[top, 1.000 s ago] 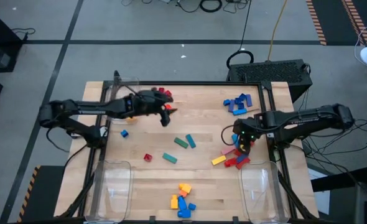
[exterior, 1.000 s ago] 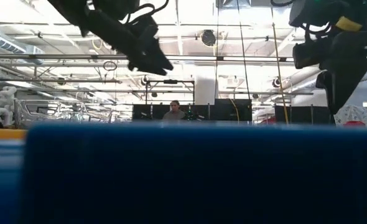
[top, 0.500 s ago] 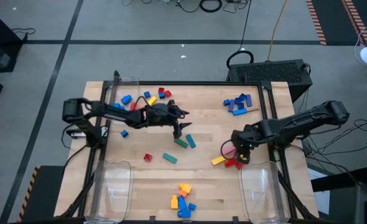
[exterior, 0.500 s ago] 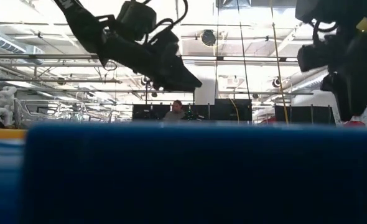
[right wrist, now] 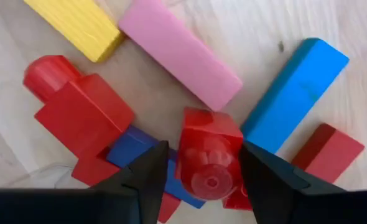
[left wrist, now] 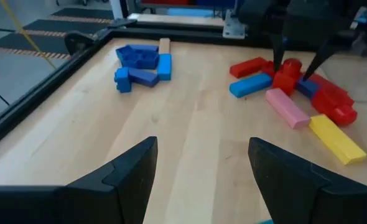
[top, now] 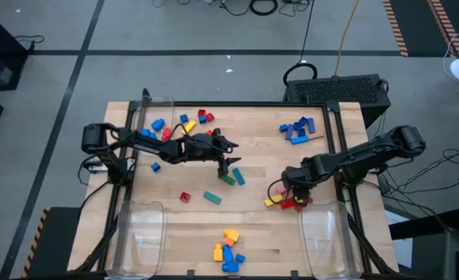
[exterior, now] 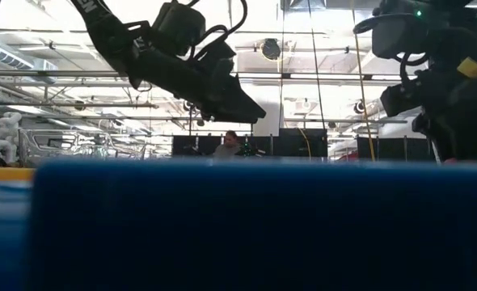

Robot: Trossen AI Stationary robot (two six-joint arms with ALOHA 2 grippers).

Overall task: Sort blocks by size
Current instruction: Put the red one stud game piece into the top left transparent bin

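High view: right tool (top: pixel 291 189) lower, nearer blocks (top: pixel 285 201)

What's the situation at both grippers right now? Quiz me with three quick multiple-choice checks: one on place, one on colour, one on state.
1. Where is the right gripper?
A. Over the mixed pile of bricks near the table's right side
B. Above the front-left bin
C. Beyond the table edge

2. What colour is the studded brick between the right gripper's fingers?
A. Pink
B. Red
C. Yellow

3. What state is the left gripper in?
A. Shut on a green block
B. Open, nothing between its fingers
C. Out of view

Answers:
1 A: the high view shows it low over the red, pink and yellow pile.
2 B: the right wrist view shows a red brick between the two fingers.
3 B: the left wrist view shows bare table between widely spread fingers.
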